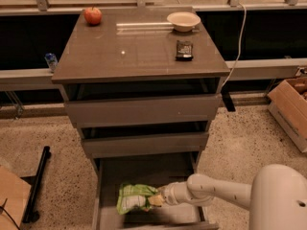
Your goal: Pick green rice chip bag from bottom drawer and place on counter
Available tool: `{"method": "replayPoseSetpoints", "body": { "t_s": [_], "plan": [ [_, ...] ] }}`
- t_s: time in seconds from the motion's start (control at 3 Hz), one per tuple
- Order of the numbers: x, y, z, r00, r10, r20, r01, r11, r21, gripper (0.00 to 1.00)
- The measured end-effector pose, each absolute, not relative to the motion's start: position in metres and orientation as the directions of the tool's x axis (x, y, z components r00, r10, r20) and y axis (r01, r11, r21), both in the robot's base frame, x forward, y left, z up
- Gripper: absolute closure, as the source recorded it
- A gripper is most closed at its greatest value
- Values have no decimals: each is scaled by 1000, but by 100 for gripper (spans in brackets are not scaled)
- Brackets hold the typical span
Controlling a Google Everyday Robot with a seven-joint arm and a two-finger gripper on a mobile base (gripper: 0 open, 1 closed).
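Observation:
The green rice chip bag [135, 198], crumpled light green with a white patch, is in the open bottom drawer [144, 170], near its front. My gripper [157, 200] reaches in from the right on the white arm and is shut on the bag's right end. The bag hangs slightly above the drawer floor. The counter [134, 51] is the glossy grey-brown cabinet top above the three drawers.
On the counter stand a red apple [92, 15] at the back left, a white bowl [183, 20] at the back right and a small black packet [183, 50]. The two upper drawers jut out over the bottom one. A cardboard box [290, 104] sits on the floor at the right.

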State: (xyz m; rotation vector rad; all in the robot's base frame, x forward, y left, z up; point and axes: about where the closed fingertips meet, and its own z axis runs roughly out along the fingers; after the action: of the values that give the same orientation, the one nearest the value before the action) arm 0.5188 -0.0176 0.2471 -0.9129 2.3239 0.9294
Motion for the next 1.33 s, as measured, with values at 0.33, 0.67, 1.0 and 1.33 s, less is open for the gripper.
{"method": "replayPoseSetpoints", "body": {
  "t_s": [0.33, 0.67, 1.0, 1.33],
  "plan": [
    [510, -27, 316, -612, -452, -649, -781, 475, 405, 100],
    [493, -35, 393, -531, -539, -653, -845, 388, 367, 100],
    [492, -46, 463, -457, -637, -621, -889, 342, 304, 100],
    [516, -58, 539, -378, -728, -571, -924, 331, 190, 100]
  ]
}}
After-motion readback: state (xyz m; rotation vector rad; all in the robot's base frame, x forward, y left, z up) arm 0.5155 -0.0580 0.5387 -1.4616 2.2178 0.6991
